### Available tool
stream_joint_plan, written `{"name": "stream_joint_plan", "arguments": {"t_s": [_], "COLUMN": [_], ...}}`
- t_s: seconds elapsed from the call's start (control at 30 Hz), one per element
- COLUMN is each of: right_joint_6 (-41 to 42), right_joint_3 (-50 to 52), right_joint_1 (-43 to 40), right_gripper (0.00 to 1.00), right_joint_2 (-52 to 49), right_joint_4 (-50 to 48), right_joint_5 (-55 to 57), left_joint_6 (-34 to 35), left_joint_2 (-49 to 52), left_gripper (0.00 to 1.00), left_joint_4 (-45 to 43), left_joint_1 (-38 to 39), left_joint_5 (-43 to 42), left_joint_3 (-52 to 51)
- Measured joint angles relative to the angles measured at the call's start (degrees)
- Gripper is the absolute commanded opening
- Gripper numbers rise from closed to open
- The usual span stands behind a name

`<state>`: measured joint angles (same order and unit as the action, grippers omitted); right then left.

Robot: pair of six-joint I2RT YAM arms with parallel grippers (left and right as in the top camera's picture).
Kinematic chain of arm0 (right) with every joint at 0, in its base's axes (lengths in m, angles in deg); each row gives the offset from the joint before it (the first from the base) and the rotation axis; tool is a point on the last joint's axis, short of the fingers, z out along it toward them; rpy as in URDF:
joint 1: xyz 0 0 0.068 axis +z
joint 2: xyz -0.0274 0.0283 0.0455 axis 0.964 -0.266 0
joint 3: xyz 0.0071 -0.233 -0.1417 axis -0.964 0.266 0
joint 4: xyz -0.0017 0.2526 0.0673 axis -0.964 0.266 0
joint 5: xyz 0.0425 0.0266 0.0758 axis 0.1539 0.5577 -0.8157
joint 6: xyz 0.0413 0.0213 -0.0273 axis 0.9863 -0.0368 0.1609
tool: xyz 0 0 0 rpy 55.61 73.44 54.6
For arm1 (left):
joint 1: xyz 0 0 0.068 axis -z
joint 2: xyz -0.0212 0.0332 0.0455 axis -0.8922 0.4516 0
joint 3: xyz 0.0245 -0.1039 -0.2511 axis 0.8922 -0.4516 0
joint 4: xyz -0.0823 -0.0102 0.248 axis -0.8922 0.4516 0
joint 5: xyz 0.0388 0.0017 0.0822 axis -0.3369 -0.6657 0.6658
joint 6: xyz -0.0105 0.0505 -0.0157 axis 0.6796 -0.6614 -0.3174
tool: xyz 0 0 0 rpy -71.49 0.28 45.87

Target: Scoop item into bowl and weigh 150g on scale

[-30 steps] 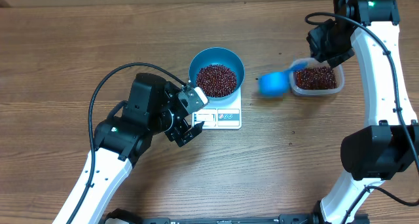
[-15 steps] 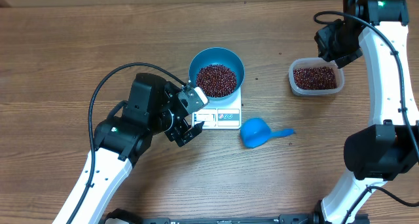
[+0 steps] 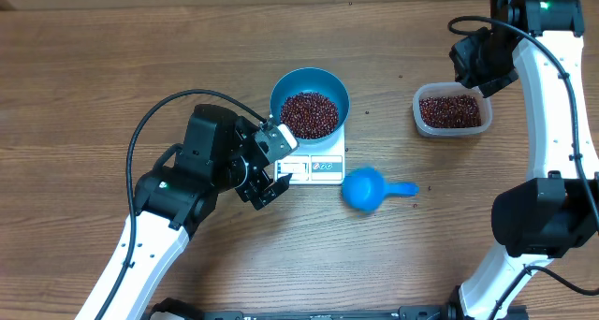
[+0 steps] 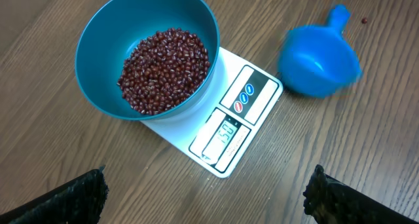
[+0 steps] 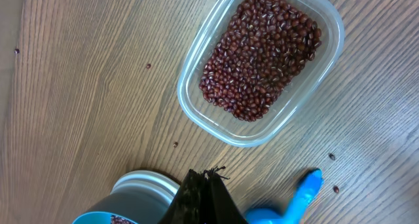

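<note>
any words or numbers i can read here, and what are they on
"150", as best it reads, sideways: on the grey display of the scale, left wrist view.
Round button icons on the scale: too small to read.
Bowl, scoop, tub: no text visible.

The bowl (image 3: pixel 309 80) of beans (image 3: pixel 310 114) sits on the scale (image 3: pixel 318 167); a blue scoop (image 3: pixel 363 189) lies just right, a tub (image 3: pixel 416 112) farther right.

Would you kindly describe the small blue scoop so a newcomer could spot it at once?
Find the white scale near the middle of the table, carrying the blue bowl of beans. Beside the scale, on the wood, lies the scoop: smaller, brighter blue, with a stubby handle.
</note>
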<state>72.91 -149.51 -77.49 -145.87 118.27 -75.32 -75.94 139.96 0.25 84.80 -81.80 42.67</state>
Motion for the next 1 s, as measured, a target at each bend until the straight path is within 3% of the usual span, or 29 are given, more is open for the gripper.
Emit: {"name": "stream_joint_plan", "arguments": {"t_s": [0.23, 0.57, 0.77, 0.93, 1.0], "right_joint_6": [0.00, -0.15, 0.02, 0.09, -0.26], "right_joint_3": [0.00, 0.00, -0.02, -0.07, -0.07], "right_joint_1": [0.00, 0.00, 0.00, 0.02, 0.00], "right_gripper": [0.05, 0.22, 0.47, 0.75, 0.78], "right_joint_2": [0.00, 0.00, 0.00, 0.00, 0.00], "right_joint_4": [-0.20, -2.89, -5.31, -6.23, -6.29], "right_joint_5": [0.42, 0.48, 1.77, 3.13, 3.43], "left_joint_6": [0.00, 0.00, 0.00, 0.00, 0.00], "left_joint_2": [0.00, 0.00, 0.00, 0.00, 0.00], "left_gripper": [1.00, 1.00, 0.99, 1.00, 1.00], "left_joint_4": [0.00, 0.00, 0.00, 0.00, 0.02], "left_joint_1": [0.00, 0.00, 0.00, 0.00, 0.00], "left_joint_5": [0.00, 0.00, 0.00, 0.00, -0.02], "left_joint_3": [0.00, 0.00, 0.00, 0.00, 0.00]}}
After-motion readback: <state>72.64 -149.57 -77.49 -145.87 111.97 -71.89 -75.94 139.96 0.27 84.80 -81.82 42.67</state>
